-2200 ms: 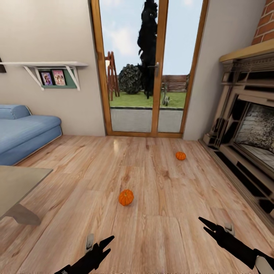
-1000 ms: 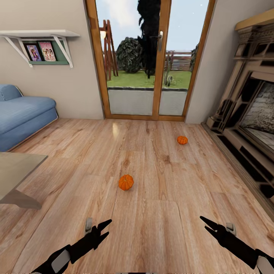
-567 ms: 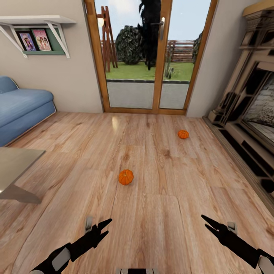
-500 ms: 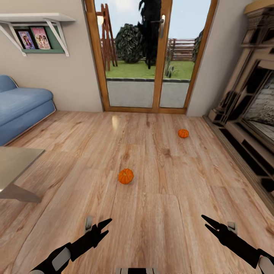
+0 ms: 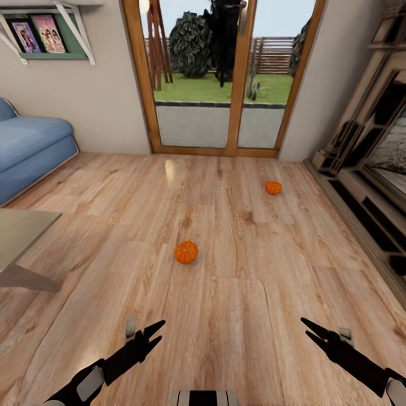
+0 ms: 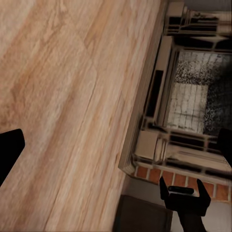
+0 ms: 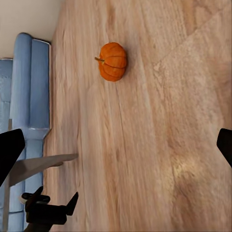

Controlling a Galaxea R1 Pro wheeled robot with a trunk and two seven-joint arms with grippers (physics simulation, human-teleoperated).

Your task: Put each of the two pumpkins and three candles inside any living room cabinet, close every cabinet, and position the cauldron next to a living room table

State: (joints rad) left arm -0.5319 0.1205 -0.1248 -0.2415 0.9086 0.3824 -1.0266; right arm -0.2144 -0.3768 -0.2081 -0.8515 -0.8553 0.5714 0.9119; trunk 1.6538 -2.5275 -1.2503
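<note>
I am on the approach for the first pickup: the near pumpkin sits mid-floor ahead, the far pumpkin towards the fireplace. Left gripper and right gripper both spread wide, empty. Next, I judge: close in and lower an arm. Table corner and sofa stand off left; path open.

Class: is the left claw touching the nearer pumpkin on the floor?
Apart. The head view shows bare floor between the open left claw and the nearer pumpkin.
</note>
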